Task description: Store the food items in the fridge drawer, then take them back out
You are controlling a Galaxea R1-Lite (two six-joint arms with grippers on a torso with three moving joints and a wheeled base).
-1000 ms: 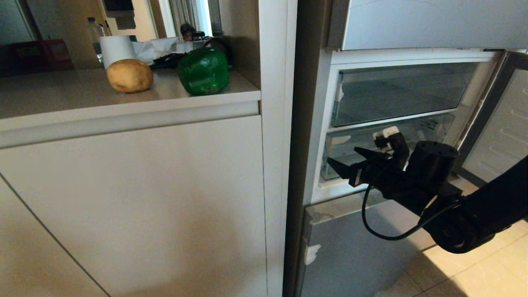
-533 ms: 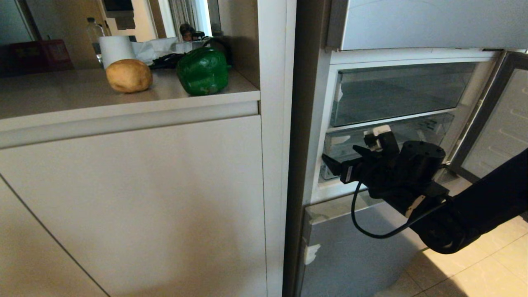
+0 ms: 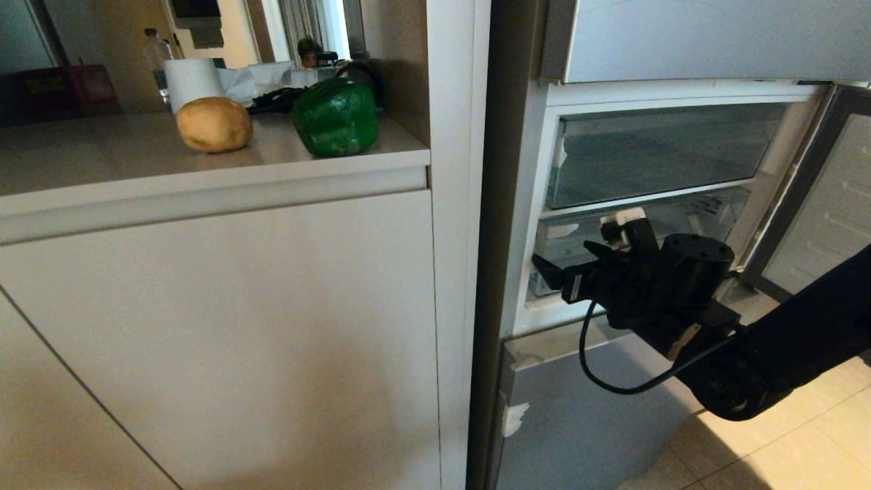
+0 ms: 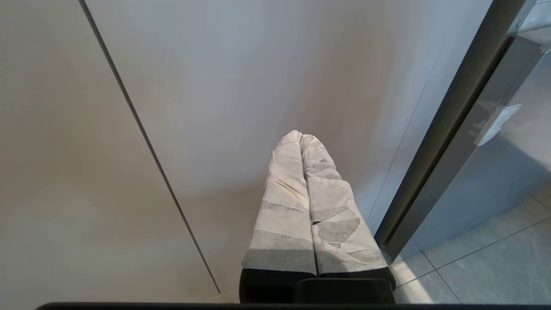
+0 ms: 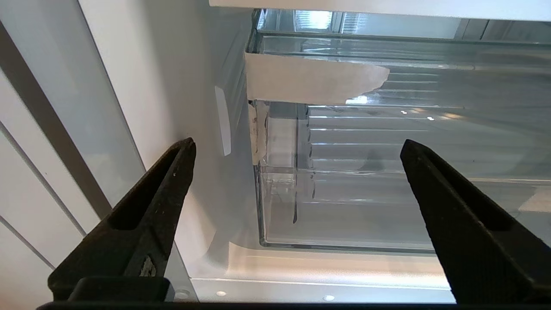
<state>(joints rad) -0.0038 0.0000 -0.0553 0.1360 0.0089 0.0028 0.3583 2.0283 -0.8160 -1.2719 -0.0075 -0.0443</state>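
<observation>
Right claw (image 3: 554, 269): wide open, holding nothing, right of the middle in the head view, just in front of the lower clear bin.
Left claw (image 4: 301, 137): fingers pressed together, holding nothing, pointing at a pale cupboard door (image 4: 241, 86).
Fridge drawer (image 3: 639, 238): a clear ribbed bin with a white tape scrap (image 5: 310, 82) on its edge.
Green bell pepper (image 3: 335, 117): on the tabletop (image 3: 102, 153), upper left of the head view.
Potato-like brown lump (image 3: 214, 124): on the tabletop, near the pepper, on its left.

Right end effector (image 3: 568, 265) hides part of the fridge drawer (image 3: 708, 207); open door (image 3: 827, 204) cropped.
</observation>
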